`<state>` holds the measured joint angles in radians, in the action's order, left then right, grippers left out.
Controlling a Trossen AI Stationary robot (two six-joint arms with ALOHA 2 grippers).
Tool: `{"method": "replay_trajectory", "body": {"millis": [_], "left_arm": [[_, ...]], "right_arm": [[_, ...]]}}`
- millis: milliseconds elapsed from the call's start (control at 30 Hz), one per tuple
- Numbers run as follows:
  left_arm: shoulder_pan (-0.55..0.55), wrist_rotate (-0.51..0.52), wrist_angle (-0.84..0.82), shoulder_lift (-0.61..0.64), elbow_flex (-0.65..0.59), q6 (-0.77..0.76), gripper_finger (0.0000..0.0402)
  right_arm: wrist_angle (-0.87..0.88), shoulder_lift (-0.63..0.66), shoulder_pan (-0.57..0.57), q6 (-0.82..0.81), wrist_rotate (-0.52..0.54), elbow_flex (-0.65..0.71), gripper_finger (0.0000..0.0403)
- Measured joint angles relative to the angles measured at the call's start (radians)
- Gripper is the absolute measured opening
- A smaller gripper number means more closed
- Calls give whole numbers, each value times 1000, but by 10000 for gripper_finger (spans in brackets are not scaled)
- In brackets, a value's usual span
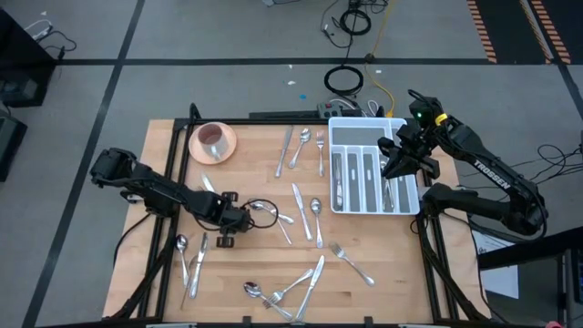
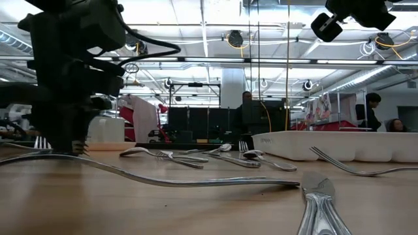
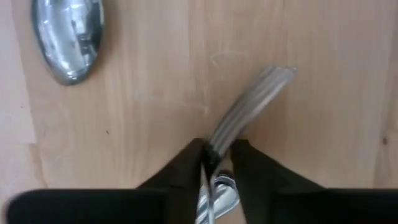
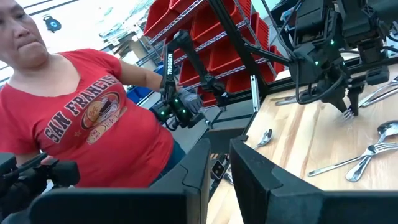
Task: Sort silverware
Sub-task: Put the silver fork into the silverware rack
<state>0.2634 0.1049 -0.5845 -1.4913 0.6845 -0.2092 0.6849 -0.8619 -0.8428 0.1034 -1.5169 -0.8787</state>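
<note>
The silverware lies scattered over the wooden table (image 1: pixel 255 273): spoons, forks and knives (image 1: pixel 314 219), and more pieces in the white tray (image 1: pixel 339 128) at the far right. My left gripper (image 3: pixel 217 149) points down at the table's left-middle (image 1: pixel 226 240) and is closing on a fork. A spoon's bowl (image 3: pixel 68 37) lies near it. My right gripper (image 1: pixel 398 162) hangs above the tray, pointing level, its fingers (image 4: pixel 193 168) a narrow gap apart with nothing between them. My left gripper pinches the fork's neck between its two fingers, just behind the tines. The fingers come from above, pointing down, and lie across the neck. The piece lies flat on the table.
A pink saucer with a cup (image 1: pixel 213 141) stands at the far left. A black cable loop (image 1: pixel 262 206) lies beside my left gripper. In the low view a long piece (image 2: pixel 196 179) lies across the foreground. A person in a red shirt (image 4: pixel 93 118) stands beyond the table's edge.
</note>
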Motion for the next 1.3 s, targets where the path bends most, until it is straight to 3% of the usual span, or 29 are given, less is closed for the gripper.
{"method": "replay_trajectory", "body": {"millis": [133,200,533,667,833,900,1067,1300], "left_arm": [[-1,4,-4,22,16,-25,13],[-1,8,-7,29,34,-43,12],[-73,53,-78,99,163,-272,10],[-153,74,-12,169,222,-380,9],[-279,152,220,264,265,-436,9],[-347,174,359,291,267,-435,9],[-489,44,757,241,268,-502,8],[-567,-40,1193,12,268,-649,8]], "right_arm": [[0,0,0,10,1,0,52],[0,0,0,11,11,0,52],[-13,-1,0,6,256,0,52],[-54,-1,0,-67,482,0,45],[-106,-1,0,-217,855,0,27],[-136,5,-1,-278,937,0,17],[-226,70,-8,-371,926,0,2],[-282,260,-35,-460,917,0,1]]}}
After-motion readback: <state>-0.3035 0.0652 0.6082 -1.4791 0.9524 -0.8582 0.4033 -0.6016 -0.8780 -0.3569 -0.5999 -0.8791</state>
